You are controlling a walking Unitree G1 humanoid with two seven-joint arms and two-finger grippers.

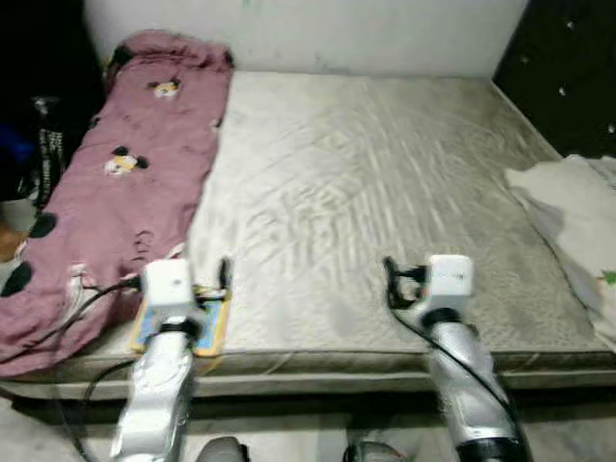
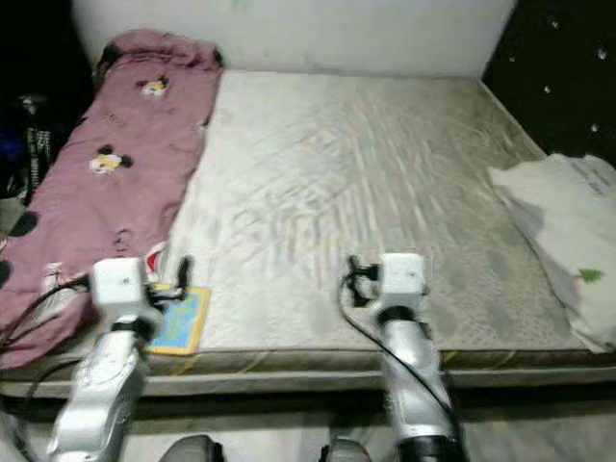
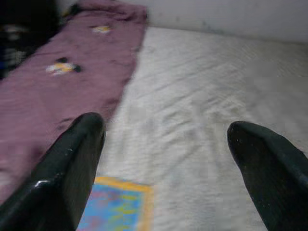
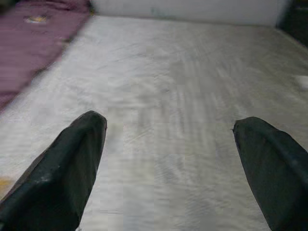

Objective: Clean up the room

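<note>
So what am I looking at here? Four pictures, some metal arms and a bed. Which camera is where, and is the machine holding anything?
These are four cameras on one humanoid robot that is tidying a room. The two wide pictures come from its head, looking down at a bed. The silver arms are its own: the left gripper near the bed's front edge, the right gripper further along it. Each ends in two long black fingers.

The two close pictures come from cameras on the wrists, looking out between those fingers, which is why dark shapes frame each side. Both grippers are open and hold nothing.

On the bed lies a pink blanket with cartoon mouse prints along the robot's left, a colourful flat book or card just below the left gripper, and a white cloth at the right edge.
</note>
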